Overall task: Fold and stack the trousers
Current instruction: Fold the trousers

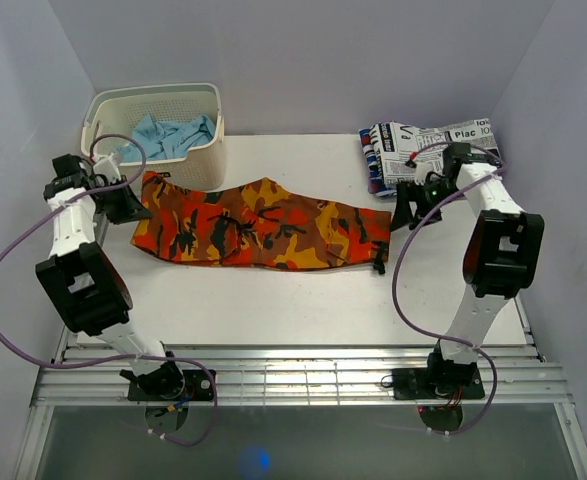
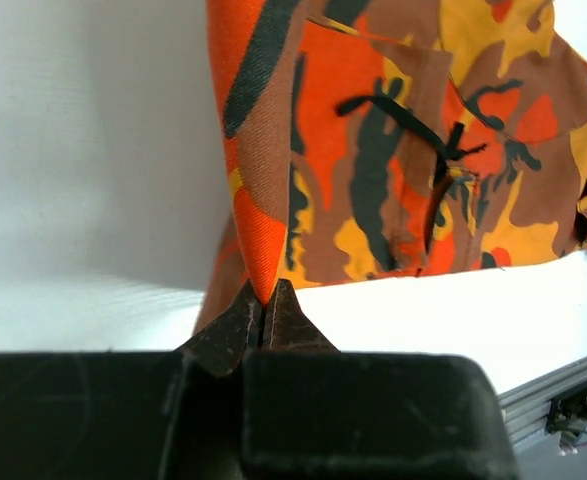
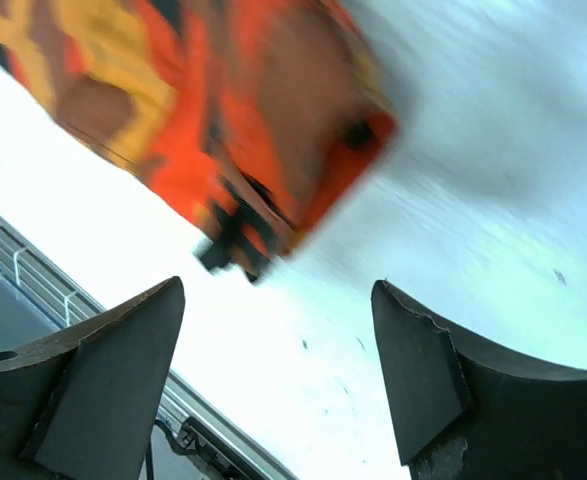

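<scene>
Basket [image 1: 209, 152] is holding blue cloth [image 1: 168, 135]; trousers [image 1: 263, 225] are lying across tabletop [image 1: 303, 300]; left jaws are pinching their edge; right jaws are standing open, gripping nothing.

Shows the trousers [image 1: 263, 225] flat on the surface [image 1: 273, 300], left gripper [image 1: 138, 205] at their left end, right gripper [image 1: 406, 216] just past their right end, basket [image 1: 205, 150] behind.

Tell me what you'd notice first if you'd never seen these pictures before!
The fiery orange, red and yellow camouflage trousers grab the eye, stretched across the middle of the white table. The left gripper is shut on their left end, while the right gripper hangs open by the other end. Behind sit a white basket holding blue cloth and a newspaper-print garment.
</scene>
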{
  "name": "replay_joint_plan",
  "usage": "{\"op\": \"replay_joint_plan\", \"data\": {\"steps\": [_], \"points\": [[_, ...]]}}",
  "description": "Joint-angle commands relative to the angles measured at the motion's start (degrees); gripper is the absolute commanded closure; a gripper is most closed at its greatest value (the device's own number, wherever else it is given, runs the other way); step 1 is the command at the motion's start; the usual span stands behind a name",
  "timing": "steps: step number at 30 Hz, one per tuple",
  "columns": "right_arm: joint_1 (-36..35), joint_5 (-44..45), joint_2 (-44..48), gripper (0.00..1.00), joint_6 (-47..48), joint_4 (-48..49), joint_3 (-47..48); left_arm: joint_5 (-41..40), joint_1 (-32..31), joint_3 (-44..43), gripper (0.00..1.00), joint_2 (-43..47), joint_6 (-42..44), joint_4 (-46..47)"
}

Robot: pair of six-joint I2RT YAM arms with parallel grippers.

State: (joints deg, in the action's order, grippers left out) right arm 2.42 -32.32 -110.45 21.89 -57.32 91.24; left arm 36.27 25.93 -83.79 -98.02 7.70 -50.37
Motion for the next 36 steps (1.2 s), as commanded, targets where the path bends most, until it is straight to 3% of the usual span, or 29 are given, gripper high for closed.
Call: {"op": "replay_joint_plan", "data": {"steps": [1, 7, 15, 19, 23, 24, 26, 36], "points": [[4.52, 1.55, 0.42, 0.19, -0.09, 0.7, -4.31, -1.73, -3.15, -1.9, 1.0, 2.74, -1.1, -6.23], [5.14, -4.86, -3.27, 0.19, -5.96, 6.33, -8.45, -5.94, -14.39, -2.17, 1.0, 8.45, -9.26, -4.3], [2.52, -10.14, -7.32, 0.2, -10.28, 12.83, -8.97, -9.72, -22.76, -4.8, 1.0, 7.05, -18.41, -2.89], [0.4, -8.12, -8.63, 0.37, -11.25, 14.95, -10.64, -10.26, -28.55, -5.42, 1.0, 5.04, -24.38, -1.4], [-1.01, -7.15, -9.6, 0.65, -12.22, 16.19, -11.43, -10.78, -33.83, -6.56, 1.0, 3.1, -28.44, 1.41], [-1.36, -7.23, -9.69, 0.77, -12.13, 16.01, -11.35, -11.13, -34.8, -7.43, 1.0, 2.66, -29.14, 2.46], [-1.71, -7.67, -9.69, 0.92, -11.87, 15.49, -11.61, -10.43, -37.61, -8.58, 1.0, 1.26, -32.2, 4.13], [-2.41, -10.93, -6.18, 0.92, -8.71, 14.08, -15.83, -16.14, -52.73, -15.35, 1.0, -7.79, -42.93, 14.15]]}}
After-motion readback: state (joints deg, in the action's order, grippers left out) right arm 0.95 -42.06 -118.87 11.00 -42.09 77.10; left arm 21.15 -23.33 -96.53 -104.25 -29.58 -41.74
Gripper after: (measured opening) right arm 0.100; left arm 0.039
